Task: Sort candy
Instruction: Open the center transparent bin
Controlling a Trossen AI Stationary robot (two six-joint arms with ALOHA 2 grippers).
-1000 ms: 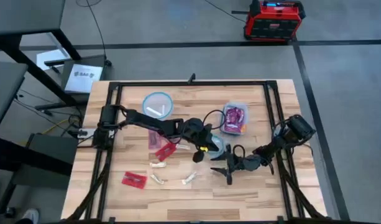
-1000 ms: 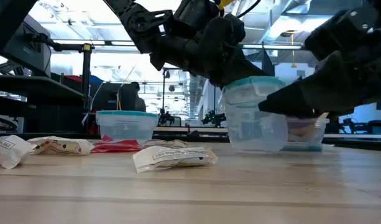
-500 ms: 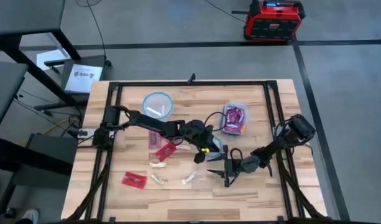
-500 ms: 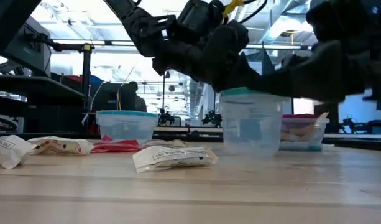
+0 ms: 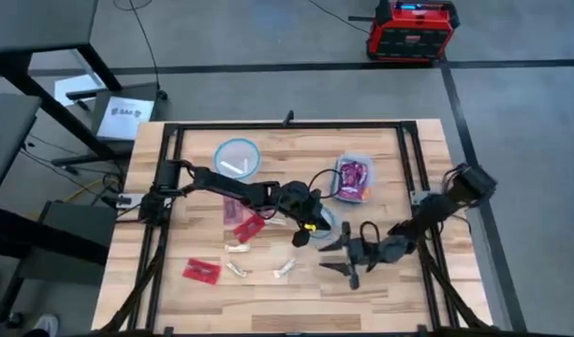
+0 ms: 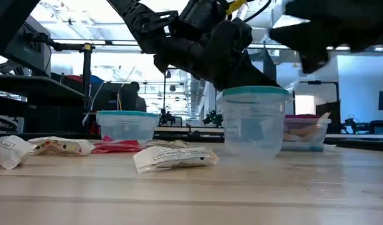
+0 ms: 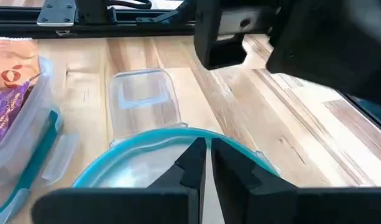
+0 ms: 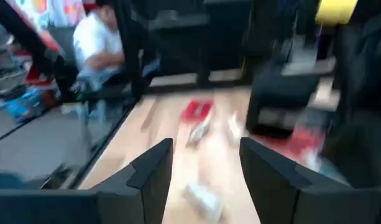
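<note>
Left hand [image 5: 313,227]: closed, atop round tub [image 6: 253,122] lid, mid-worktop | Right hand [image 5: 338,256]: spread wide, empty, near-right | Candy [image 6: 174,157]: scattered left.

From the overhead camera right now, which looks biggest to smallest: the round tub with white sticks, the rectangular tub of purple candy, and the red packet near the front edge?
1. Round tub
2. Rectangular tub, close to the round one, so that order is unsure
3. Red packet, clearly smallest

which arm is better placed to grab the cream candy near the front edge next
Probably the right. Its open gripper hovers empty, apart from the tub, and lies nearer the cream candy. The left gripper is shut over the tub's lid.
</note>
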